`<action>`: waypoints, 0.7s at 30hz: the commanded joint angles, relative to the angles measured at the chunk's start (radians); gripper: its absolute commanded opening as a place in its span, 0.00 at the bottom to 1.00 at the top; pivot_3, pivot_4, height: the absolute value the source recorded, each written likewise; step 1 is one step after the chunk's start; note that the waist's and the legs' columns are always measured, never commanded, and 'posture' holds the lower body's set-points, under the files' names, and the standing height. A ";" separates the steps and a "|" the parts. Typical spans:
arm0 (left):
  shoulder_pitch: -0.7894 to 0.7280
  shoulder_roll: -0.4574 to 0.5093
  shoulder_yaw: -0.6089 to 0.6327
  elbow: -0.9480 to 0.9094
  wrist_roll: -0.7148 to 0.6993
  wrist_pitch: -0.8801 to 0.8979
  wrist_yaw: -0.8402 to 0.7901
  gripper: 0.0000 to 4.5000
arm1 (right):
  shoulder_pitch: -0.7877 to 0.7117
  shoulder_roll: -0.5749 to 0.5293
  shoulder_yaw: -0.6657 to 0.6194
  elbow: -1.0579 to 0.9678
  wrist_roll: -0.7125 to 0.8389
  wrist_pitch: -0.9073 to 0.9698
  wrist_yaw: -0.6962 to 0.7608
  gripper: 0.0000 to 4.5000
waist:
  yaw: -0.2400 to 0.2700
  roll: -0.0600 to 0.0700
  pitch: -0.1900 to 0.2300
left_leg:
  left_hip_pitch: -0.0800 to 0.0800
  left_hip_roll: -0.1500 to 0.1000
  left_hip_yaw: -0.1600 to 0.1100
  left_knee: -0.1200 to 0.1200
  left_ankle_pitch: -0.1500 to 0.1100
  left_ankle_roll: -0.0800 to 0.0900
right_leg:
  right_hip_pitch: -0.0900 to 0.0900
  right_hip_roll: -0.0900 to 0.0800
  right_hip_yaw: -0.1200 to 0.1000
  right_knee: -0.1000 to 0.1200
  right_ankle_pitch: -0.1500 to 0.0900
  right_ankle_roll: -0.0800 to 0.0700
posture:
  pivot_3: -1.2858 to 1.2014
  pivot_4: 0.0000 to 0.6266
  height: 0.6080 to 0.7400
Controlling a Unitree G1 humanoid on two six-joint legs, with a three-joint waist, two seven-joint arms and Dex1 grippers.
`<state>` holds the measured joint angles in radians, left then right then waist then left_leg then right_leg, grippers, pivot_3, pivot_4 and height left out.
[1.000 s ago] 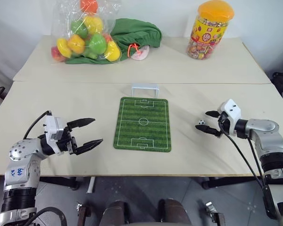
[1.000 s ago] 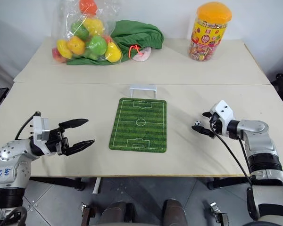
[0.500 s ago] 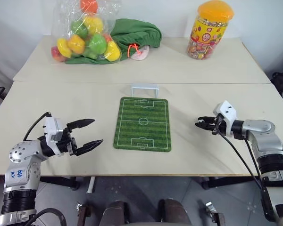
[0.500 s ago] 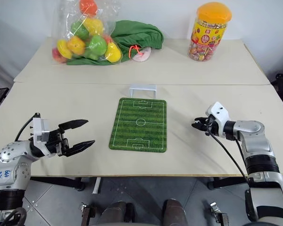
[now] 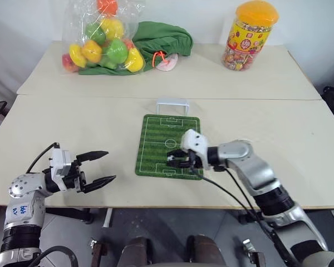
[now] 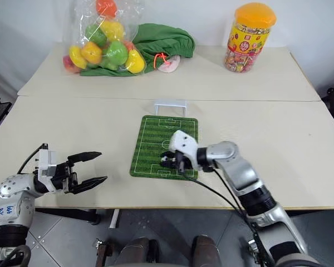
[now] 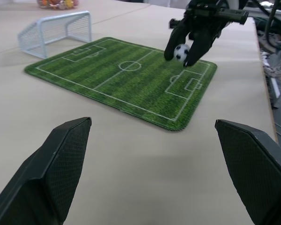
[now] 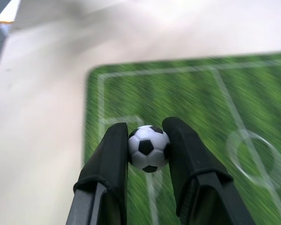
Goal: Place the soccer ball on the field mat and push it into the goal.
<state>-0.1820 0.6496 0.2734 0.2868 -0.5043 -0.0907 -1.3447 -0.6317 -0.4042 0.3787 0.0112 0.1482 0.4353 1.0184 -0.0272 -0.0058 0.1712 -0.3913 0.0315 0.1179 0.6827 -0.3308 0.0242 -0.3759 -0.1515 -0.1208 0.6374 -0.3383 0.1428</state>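
Observation:
The soccer ball (image 8: 147, 148), tiny, white with black patches, is pinched between the two black fingers of my right gripper (image 5: 173, 158), which is shut on it. That gripper hovers over the near half of the field mat (image 5: 156, 139), a green striped mat with white pitch lines at the table's middle. The ball (image 7: 181, 51) hangs a little above the mat's near penalty box. The white goal (image 5: 171, 104) stands at the mat's far short edge. My left gripper (image 5: 102, 167) is open and empty over bare table, well to the left of the mat.
A clear bag of coloured plastic fruit (image 5: 100, 41) and a green cloth (image 5: 161, 36) lie at the back left. An orange-lidded candy jar (image 5: 249, 36) stands at the back right. The table's front edge (image 5: 156, 207) runs beneath both arms.
My right gripper closed on the soccer ball at the right of the table and carried it left, over the mat's near end. The left gripper sank slightly.

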 commanded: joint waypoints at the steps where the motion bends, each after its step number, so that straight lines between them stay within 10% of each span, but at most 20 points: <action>1: 0.012 0.013 0.009 -0.005 0.003 -0.029 -0.006 1.00 | -0.037 0.036 0.026 0.056 -0.028 -0.049 0.001 0.19 | -0.003 0.000 0.000 | 0.000 0.000 0.001 0.000 0.000 0.000 | 0.000 0.000 0.000 0.000 0.000 0.000 | 0.52 0.24 1.00; 21: 0.126 0.022 0.110 -0.096 -0.086 0.035 0.029 1.00 | -0.039 0.038 0.036 0.112 -0.047 -0.098 0.070 0.19 | -0.009 0.000 0.000 | 0.000 0.002 0.000 -0.001 0.000 -0.001 | 0.000 0.001 -0.001 0.000 0.000 0.000 | 0.52 0.24 1.00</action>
<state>-0.0609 0.6504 0.3555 0.2337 -0.5643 -0.0546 -1.3122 -0.6698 -0.3682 0.4271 0.1426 0.0938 0.3464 1.0801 -0.0365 -0.0058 0.1712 -0.3908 0.0340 0.1182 0.6821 -0.3311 0.0235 -0.3761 -0.1507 -0.1219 0.6375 -0.3384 0.1428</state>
